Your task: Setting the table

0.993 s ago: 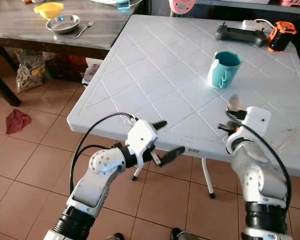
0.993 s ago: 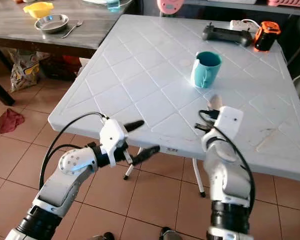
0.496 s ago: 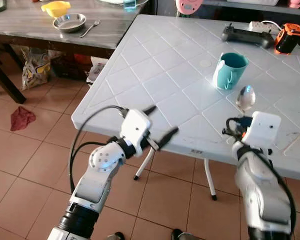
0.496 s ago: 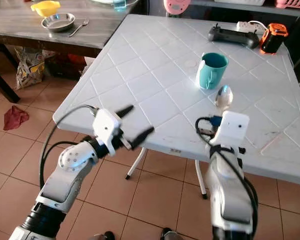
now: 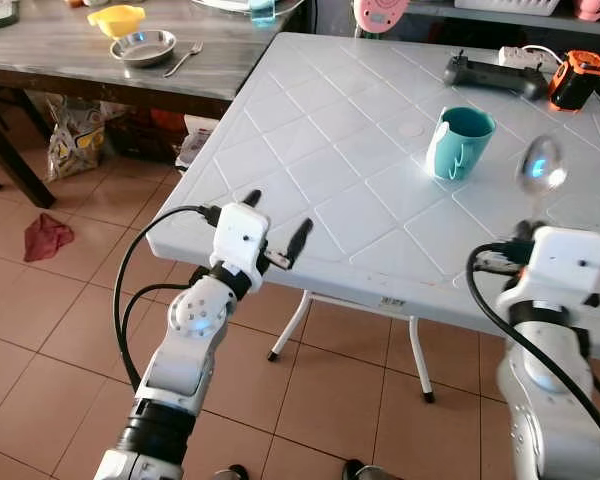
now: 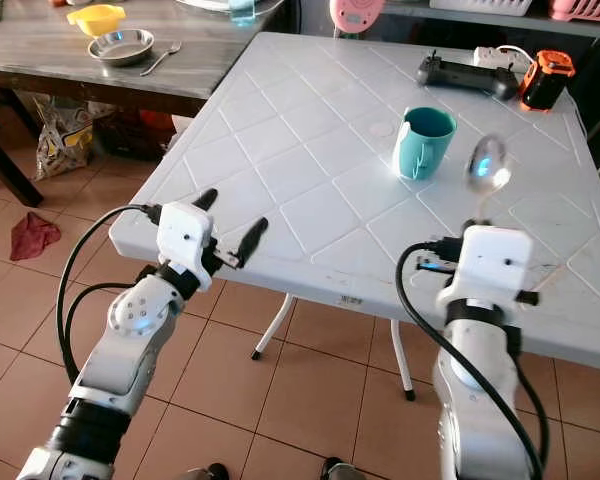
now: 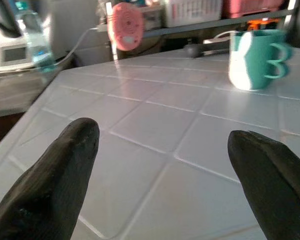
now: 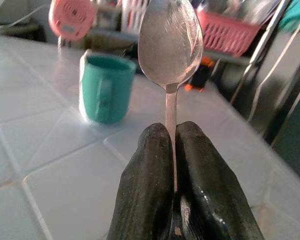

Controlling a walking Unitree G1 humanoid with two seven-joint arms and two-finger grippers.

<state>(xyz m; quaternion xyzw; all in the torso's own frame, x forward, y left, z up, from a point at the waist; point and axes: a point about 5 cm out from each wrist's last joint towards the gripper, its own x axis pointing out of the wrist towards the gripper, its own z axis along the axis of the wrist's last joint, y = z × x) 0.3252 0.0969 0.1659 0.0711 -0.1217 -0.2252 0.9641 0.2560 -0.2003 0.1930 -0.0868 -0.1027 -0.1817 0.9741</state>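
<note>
Jaws of the right gripper (image 8: pixel 176 150) are pressing flat together on the handle of a metal spoon (image 8: pixel 170 42), and the spoon is standing straight out along the fingers, bowl foremost and clear of the white table (image 5: pixel 310 130). Its long axis is running in line with the right arm, so the bowl is pointing away from the robot and over the table's right half; the handle is vanishing between the two black fingers, with nothing else touching it. From the head camera the spoon's bowl is showing just above the right wrist, raised off the surface.

Over on the other side, the left gripper (image 5: pixel 275 228) is hovering at the near left edge of the table with its jaws spread wide apart and holding nothing.

Farther out, a teal mug (image 5: pixel 459 142) is standing upright on the table, handle side toward the robot, ahead of the spoon and to its left, near but apart from it. The right arm is plainly the closer one to it. Laying the spoon down beside the mug would likely call for tipping that long axis down flat toward the table before the jaws let go.

Beyond the mug, a black controller (image 5: pixel 492 74) and an orange device (image 5: pixel 574 77) are lying at the far edge.
</note>
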